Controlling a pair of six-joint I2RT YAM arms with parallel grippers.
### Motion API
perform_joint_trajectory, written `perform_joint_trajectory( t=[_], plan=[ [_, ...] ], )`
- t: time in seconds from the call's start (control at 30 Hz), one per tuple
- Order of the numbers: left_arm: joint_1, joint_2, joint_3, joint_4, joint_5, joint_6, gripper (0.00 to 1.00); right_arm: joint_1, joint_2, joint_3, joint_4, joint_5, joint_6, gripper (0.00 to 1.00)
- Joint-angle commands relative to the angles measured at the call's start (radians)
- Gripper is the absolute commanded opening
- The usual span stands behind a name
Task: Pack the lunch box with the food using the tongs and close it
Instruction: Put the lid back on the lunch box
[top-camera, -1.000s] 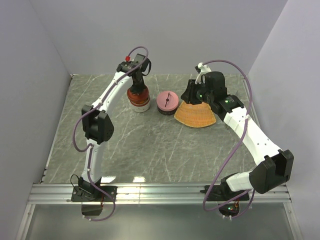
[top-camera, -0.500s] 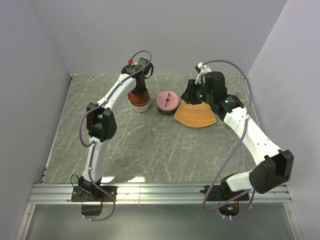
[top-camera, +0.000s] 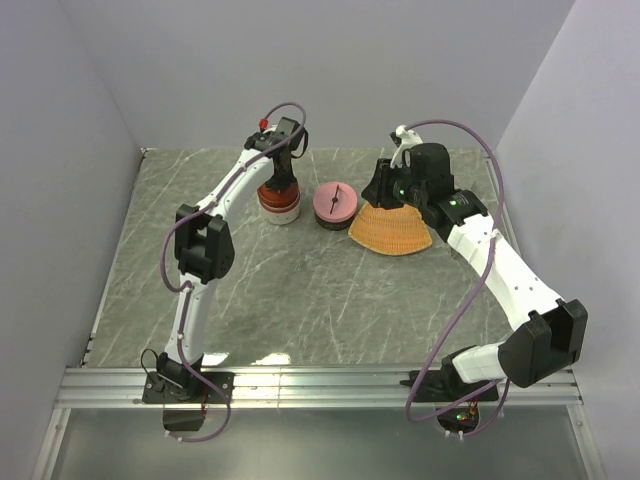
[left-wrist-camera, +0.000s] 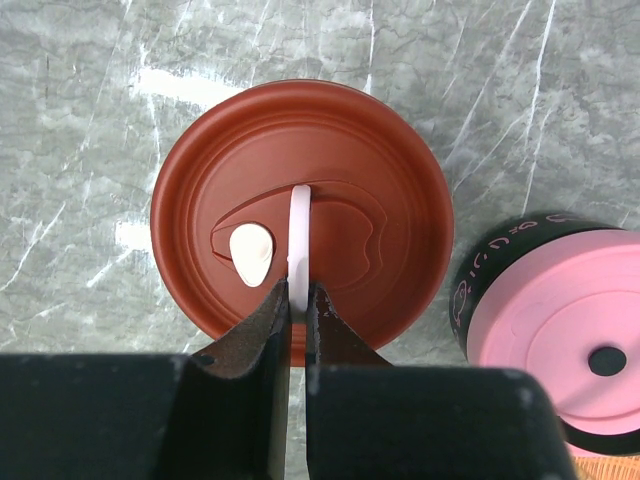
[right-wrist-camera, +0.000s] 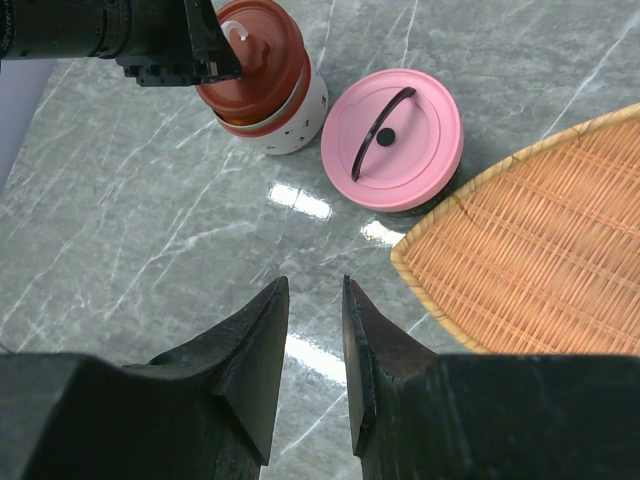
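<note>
The lunch box (top-camera: 279, 205) is a white round pot with a red-brown lid (left-wrist-camera: 300, 150) resting on top of it. My left gripper (left-wrist-camera: 298, 295) comes down at a slant onto the lid and is shut on its thin white handle (left-wrist-camera: 299, 215). In the right wrist view the same box (right-wrist-camera: 275, 110) stands at the upper left, with the left gripper above it. My right gripper (right-wrist-camera: 315, 290) hovers over bare table beside the woven tray, open, with nothing between its fingers. The food and the tongs are out of view.
A black pot with a pink lid (top-camera: 335, 204) stands just right of the lunch box, close to it (left-wrist-camera: 575, 330). The triangular orange woven tray (top-camera: 392, 231) lies right of that, under the right wrist. Walls close the table on three sides.
The left arm's elbow has swung a little to the right and its wrist has shifted slightly, still gripping the lid's handle. The right arm has not moved.
</note>
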Motion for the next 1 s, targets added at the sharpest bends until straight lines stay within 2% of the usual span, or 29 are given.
perform_joint_trajectory(
  t=[0.0,0.47,0.77,0.97],
  plan=[
    [0.001,0.021,-0.021,0.005,0.012,0.014,0.0,-0.002,0.002,0.023,0.015,-0.006,-0.01,0.36],
    [-0.008,-0.059,-0.151,0.013,0.027,-0.035,0.0,0.0,0.011,0.024,0.015,-0.003,-0.012,0.36],
    [-0.016,-0.06,-0.076,-0.042,0.023,-0.053,0.0,0.0,0.003,0.02,0.016,0.0,-0.012,0.36],
    [-0.013,-0.042,0.002,-0.125,0.067,-0.069,0.0,-0.002,-0.003,0.017,0.016,0.001,-0.013,0.36]
  ],
)
